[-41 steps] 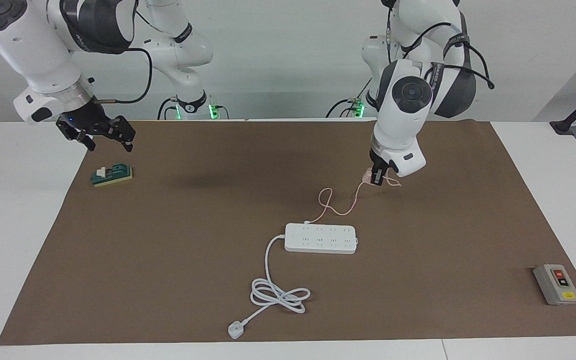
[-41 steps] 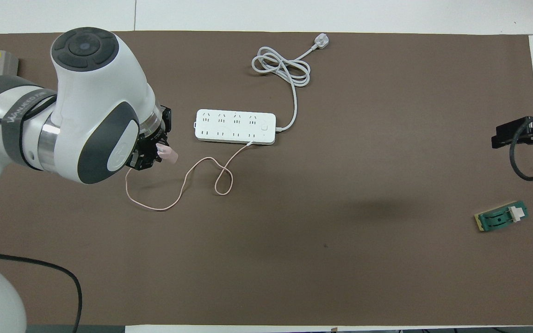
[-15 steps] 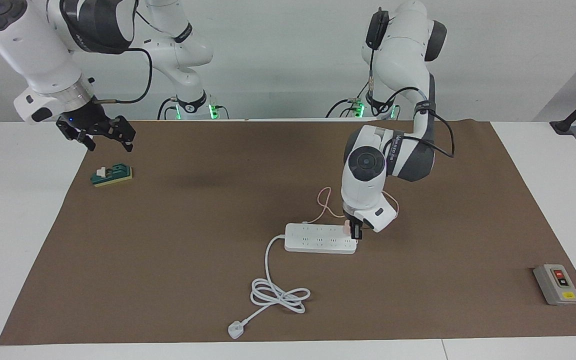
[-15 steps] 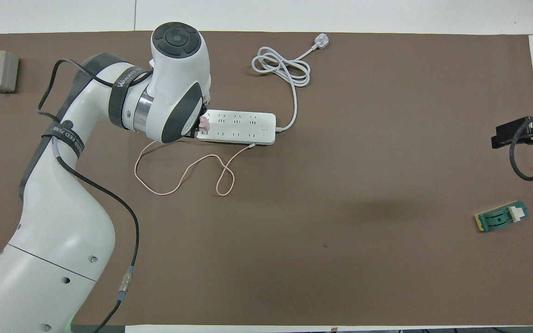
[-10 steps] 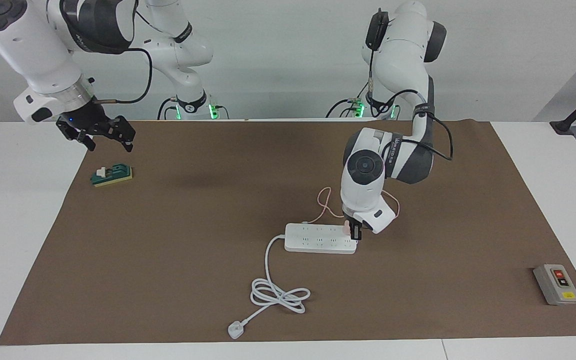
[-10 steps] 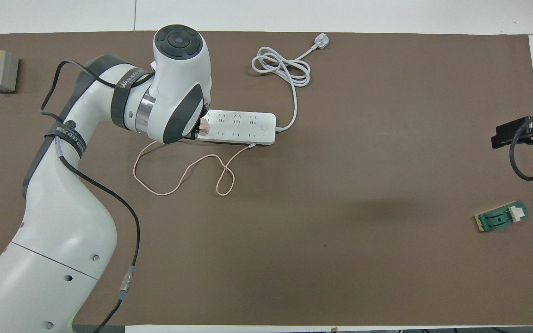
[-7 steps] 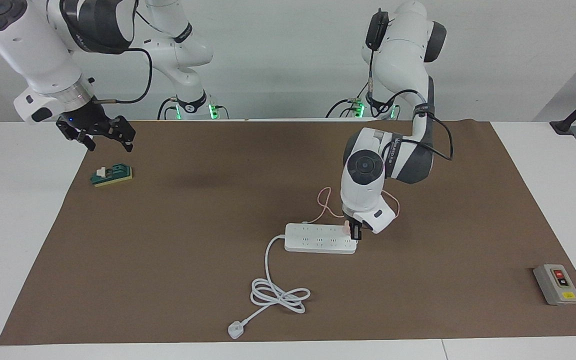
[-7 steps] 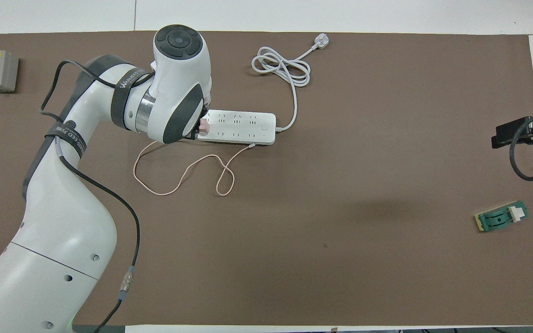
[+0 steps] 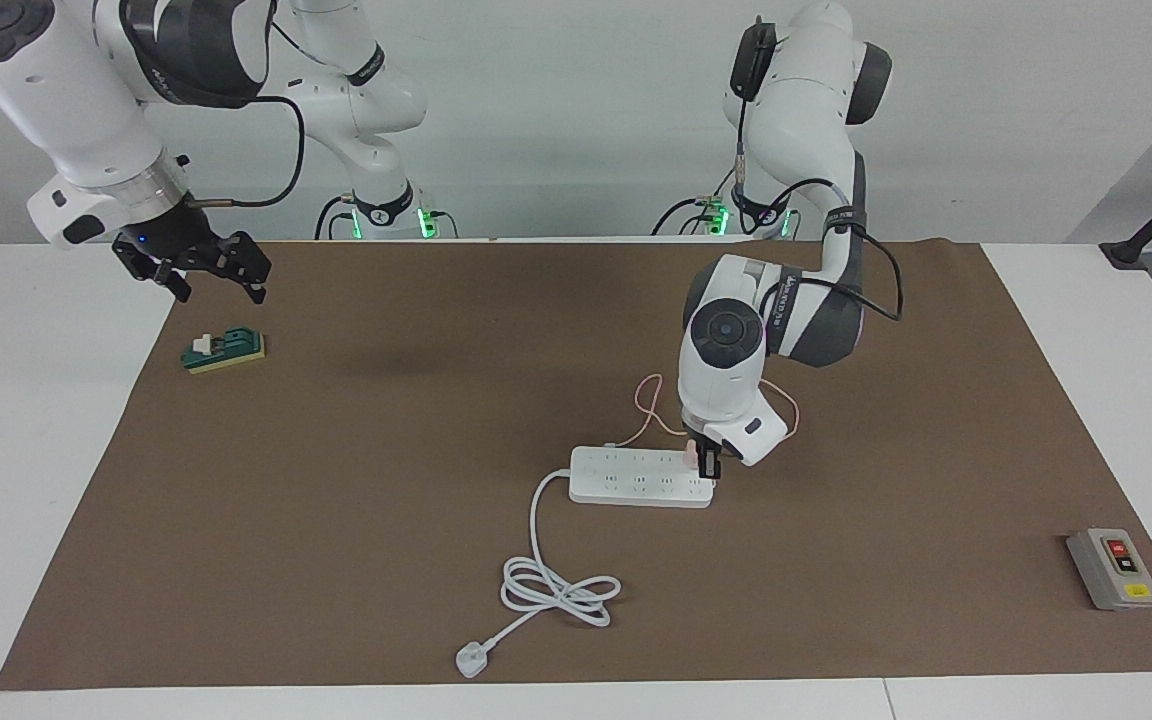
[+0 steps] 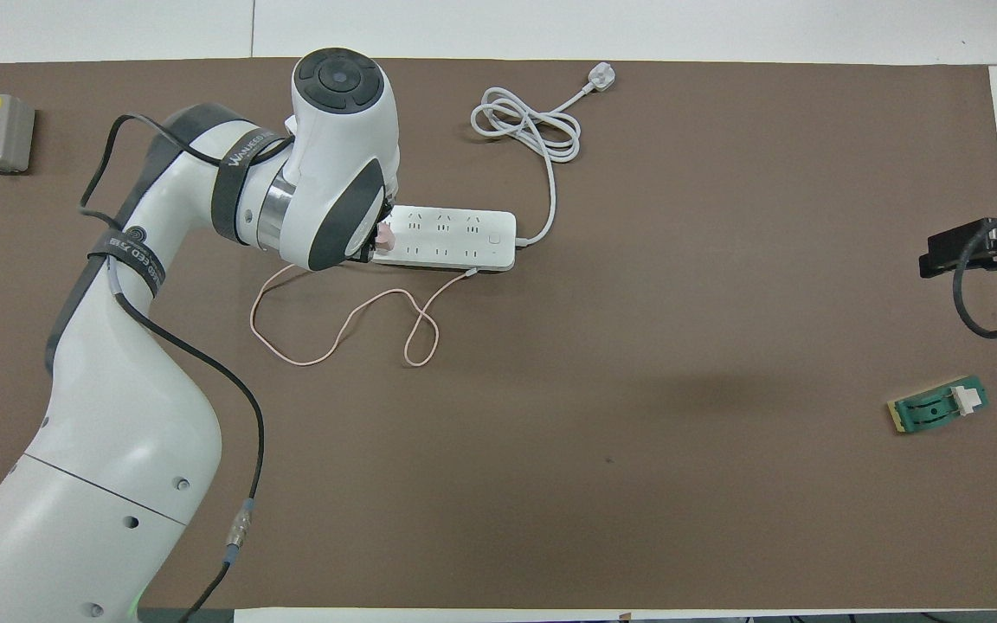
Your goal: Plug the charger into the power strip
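Our left gripper (image 9: 707, 466) is clamped tight on the charger (image 9: 691, 459), a small pale pink cube-shaped plug adapter, and holds it down at the end of the power strip (image 9: 636, 478), the long white rectangular bar with rows of sockets, on the end toward the left arm's side of the table. A few seconds ago we were carrying that pink cube well clear of the strip, nearer to the robots; over the last second the gripper has barely shifted, so we judge that the carry is over and we are now seating the prongs. Whether they have entered a socket we cannot tell, since the gripper covers the contact. The charger's thin pink cable (image 10: 334, 333) lies looped on the brown mat (image 10: 637, 433), nearer to the robots than the strip. The strip's thick white coiled cord (image 9: 546, 585) lies farther out. Our right gripper (image 9: 198, 270) waits with its fingers spread wide over the mat's edge, above the green block with a white part (image 9: 224, 350). The grey switch box (image 9: 1113, 568) sits untouched at the left arm's end.
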Robot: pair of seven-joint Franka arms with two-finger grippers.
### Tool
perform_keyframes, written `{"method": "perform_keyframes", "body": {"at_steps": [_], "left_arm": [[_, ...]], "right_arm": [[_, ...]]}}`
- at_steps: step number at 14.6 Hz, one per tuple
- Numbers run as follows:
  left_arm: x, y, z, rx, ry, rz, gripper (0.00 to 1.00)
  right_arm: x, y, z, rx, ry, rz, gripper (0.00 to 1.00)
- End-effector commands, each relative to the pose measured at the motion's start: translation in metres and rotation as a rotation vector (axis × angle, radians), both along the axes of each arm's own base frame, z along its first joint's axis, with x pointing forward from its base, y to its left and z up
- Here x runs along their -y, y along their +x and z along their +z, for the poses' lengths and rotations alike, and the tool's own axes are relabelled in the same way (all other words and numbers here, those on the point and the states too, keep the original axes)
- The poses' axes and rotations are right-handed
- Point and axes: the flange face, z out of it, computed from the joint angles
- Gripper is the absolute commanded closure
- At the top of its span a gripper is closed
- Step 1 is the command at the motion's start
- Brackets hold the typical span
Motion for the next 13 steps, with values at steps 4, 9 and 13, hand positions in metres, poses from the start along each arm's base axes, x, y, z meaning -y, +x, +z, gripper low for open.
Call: {"method": "perform_keyframes", "body": {"at_steps": [4,9,13], "left_arm": [[-0.004,-0.009,-0.019,-0.02,0.042,0.036,1.0],[-0.008,-0.014,-0.029,-0.049,0.059,0.044,1.0],[-0.008,-0.014,-0.03,-0.052,0.061,0.044,1.0]], "right_arm": [[0.001,-0.005,0.0,-0.01,0.017,0.004,0.0],[0.001,-0.005,0.0,-0.01,0.018,0.004,0.0],[0.001,-0.005,0.0,-0.01,0.018,0.004,0.0]]}}
